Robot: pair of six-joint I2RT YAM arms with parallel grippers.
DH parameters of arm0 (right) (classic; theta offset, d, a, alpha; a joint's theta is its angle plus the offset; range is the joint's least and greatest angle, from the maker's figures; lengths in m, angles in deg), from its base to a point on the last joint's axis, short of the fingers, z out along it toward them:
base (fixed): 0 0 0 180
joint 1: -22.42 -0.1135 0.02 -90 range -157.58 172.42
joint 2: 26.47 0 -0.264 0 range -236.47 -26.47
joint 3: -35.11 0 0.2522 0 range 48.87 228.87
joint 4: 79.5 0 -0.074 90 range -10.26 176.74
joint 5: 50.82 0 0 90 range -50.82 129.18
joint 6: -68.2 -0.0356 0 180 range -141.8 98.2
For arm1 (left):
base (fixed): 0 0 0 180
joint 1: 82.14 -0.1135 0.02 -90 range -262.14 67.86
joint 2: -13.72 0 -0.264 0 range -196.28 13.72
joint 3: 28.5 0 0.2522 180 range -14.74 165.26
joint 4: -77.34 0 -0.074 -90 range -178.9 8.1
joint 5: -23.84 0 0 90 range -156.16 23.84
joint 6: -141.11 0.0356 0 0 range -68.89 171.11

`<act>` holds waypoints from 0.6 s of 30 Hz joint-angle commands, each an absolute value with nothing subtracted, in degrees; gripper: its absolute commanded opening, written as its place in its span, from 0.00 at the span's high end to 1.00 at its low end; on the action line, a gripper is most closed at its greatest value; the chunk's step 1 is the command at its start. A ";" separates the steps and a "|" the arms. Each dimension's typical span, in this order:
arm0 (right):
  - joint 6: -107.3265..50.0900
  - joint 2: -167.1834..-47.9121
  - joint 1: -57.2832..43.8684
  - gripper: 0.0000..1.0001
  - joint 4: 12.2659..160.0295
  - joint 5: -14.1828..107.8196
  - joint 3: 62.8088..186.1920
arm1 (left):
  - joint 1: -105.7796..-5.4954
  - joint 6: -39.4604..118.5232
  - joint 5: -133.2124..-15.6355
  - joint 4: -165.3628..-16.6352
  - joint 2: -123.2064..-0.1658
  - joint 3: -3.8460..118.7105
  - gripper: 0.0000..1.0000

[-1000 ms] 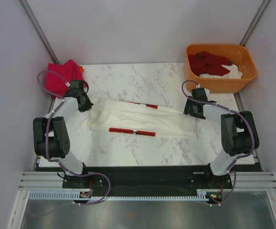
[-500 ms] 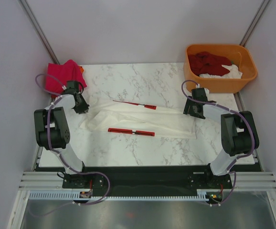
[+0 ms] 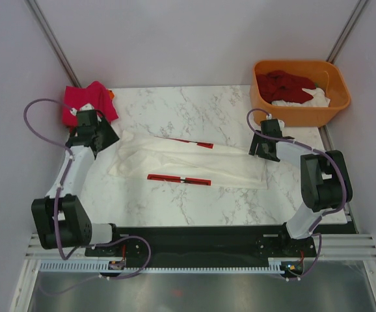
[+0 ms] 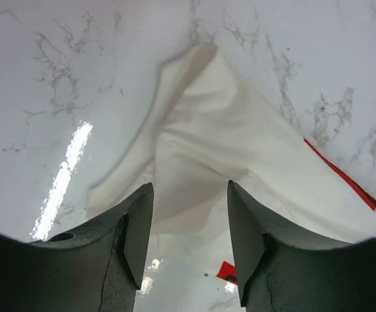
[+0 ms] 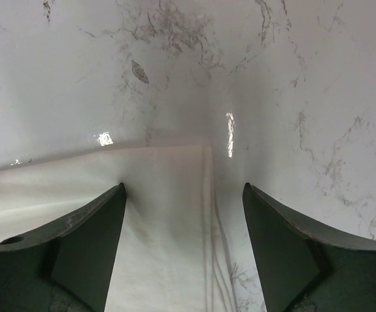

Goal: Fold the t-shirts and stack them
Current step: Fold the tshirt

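The white t-shirt [image 3: 194,166] lies stretched left to right on the desk [image 3: 175,107]. The left pincer [image 4: 188,188] hangs apart over its left end, and the right pincer [image 5: 183,188] hangs apart over its right edge.

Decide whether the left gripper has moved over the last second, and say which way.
Yes. The left gripper has shifted left and slightly toward the far side of the table, nearer the pink-red t-shirt, which has stayed put.
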State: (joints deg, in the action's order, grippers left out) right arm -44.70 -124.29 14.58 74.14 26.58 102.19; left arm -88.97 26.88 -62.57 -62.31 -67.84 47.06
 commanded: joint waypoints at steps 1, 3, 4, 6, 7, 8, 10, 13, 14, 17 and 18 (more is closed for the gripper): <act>-45.01 -127.98 15.04 0.19 70.48 25.82 101.69 | -87.50 21.59 -67.46 -63.14 -61.52 38.65 0.44; -45.09 -128.68 15.04 0.20 70.40 25.99 101.78 | -86.10 20.09 -69.23 -65.24 -60.90 34.85 0.41; -45.18 -128.86 15.38 0.22 70.40 26.25 101.69 | -86.09 19.13 -69.15 -65.86 -61.25 31.70 0.40; -45.18 -129.38 15.48 0.25 70.40 26.52 101.51 | -86.18 16.93 -71.85 -67.27 -62.56 29.31 0.38; -45.18 -129.39 15.56 0.28 70.31 26.52 101.43 | -86.09 15.96 -72.75 -67.54 -64.14 28.86 0.38; -45.18 -129.13 15.48 0.29 70.31 26.61 101.25 | -86.01 13.69 -73.80 -67.89 -64.67 28.33 0.38; -45.36 -127.01 15.48 0.25 70.31 25.47 100.11 | -84.86 11.21 -74.95 -69.56 -64.42 25.78 0.36; -45.62 -123.07 15.56 0.18 71.53 26.08 98.01 | -82.93 10.51 -72.23 -70.52 -63.36 23.67 0.33; -45.62 -121.23 15.56 0.17 71.97 26.60 97.39 | -82.84 10.51 -71.44 -70.61 -63.45 23.24 0.31; -45.62 -121.21 15.48 0.14 72.33 27.57 96.50 | -82.84 10.59 -68.98 -70.96 -65.11 22.27 0.30; -45.62 -121.82 15.39 0.17 72.33 27.66 96.50 | -82.84 10.68 -67.93 -71.23 -65.55 21.83 0.30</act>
State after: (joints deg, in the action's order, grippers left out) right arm -44.92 -121.07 15.15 75.59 26.01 98.25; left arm -82.87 13.16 -70.87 -68.34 -64.89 23.06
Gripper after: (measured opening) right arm 0.847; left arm 0.699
